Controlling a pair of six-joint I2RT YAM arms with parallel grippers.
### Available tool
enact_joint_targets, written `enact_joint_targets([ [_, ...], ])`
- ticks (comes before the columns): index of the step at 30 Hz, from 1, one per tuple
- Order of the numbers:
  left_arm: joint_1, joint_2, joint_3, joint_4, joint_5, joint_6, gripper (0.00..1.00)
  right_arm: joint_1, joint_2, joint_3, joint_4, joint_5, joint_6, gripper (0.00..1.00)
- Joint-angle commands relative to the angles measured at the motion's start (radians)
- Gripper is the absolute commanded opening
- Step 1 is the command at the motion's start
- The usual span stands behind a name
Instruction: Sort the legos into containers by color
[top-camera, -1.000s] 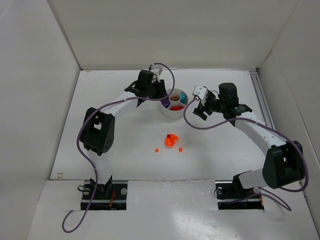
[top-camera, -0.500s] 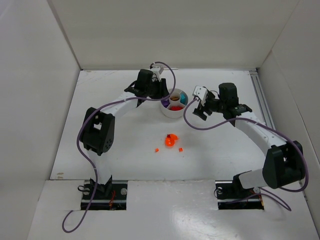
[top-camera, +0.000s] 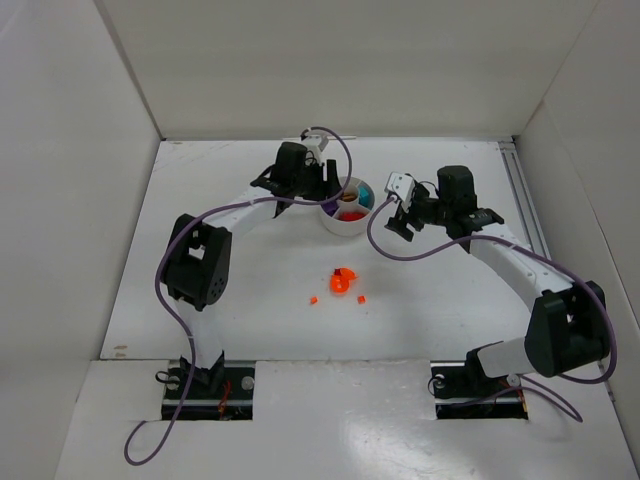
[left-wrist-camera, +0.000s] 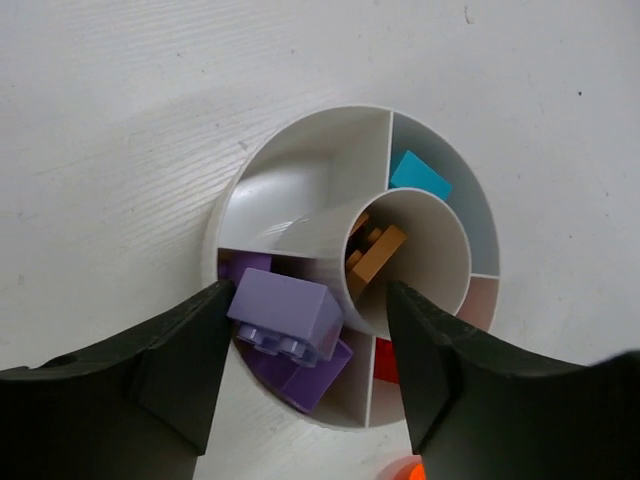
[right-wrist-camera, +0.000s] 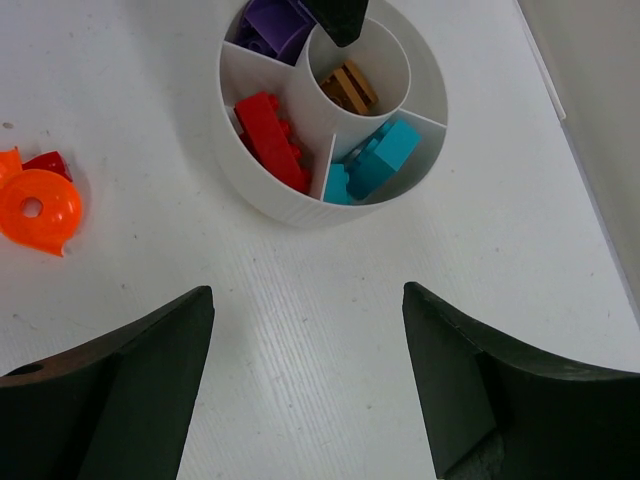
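The white dish (top-camera: 349, 224) stands at mid-table. My left gripper (top-camera: 326, 189) hovers over its left side, open. In the left wrist view (left-wrist-camera: 310, 290) a lilac brick (left-wrist-camera: 290, 310) lies between the jaws on a purple piece (left-wrist-camera: 300, 375) in the dish's (left-wrist-camera: 300, 130) purple section; it touches the left finger, with a gap to the right one. Teal (right-wrist-camera: 385, 150), red (right-wrist-camera: 270, 140) and brown (right-wrist-camera: 348, 88) pieces lie in other compartments. My right gripper (top-camera: 396, 216) is open and empty just right of the dish (right-wrist-camera: 300, 205), above bare table (right-wrist-camera: 306, 290).
An orange round piece (top-camera: 343, 281) with a dark red piece (right-wrist-camera: 45, 162) beside it lies on the table in front of the dish. Two tiny orange bits (top-camera: 313, 299) (top-camera: 361, 298) lie near it. White walls enclose the table.
My left gripper has opened wider, over the dish. The right arm has not moved.
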Motion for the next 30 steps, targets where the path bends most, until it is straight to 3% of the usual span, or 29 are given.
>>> enact_joint_targets([
  [1, 0.002, -0.059, 0.000, 0.011, -0.046, 0.023, 0.61, -0.009, -0.007, 0.007, 0.029, -0.042, -0.008, 0.81],
  [5, 0.002, -0.068, 0.020, 0.002, -0.074, 0.023, 0.71, -0.009, -0.007, 0.007, 0.029, -0.042, -0.017, 0.81],
  [14, 0.002, -0.116, 0.029, -0.012, -0.121, 0.041, 0.77, -0.009, -0.007, 0.007, 0.029, -0.042, -0.017, 0.81],
  [28, -0.008, -0.182, 0.060, -0.053, -0.201, 0.074, 0.78, -0.009, -0.007, 0.007, 0.029, -0.053, -0.017, 0.81],
  [30, -0.008, -0.212, 0.025, -0.053, -0.192, 0.074, 0.87, 0.014, -0.016, 0.007, 0.009, -0.030, -0.040, 0.81],
])
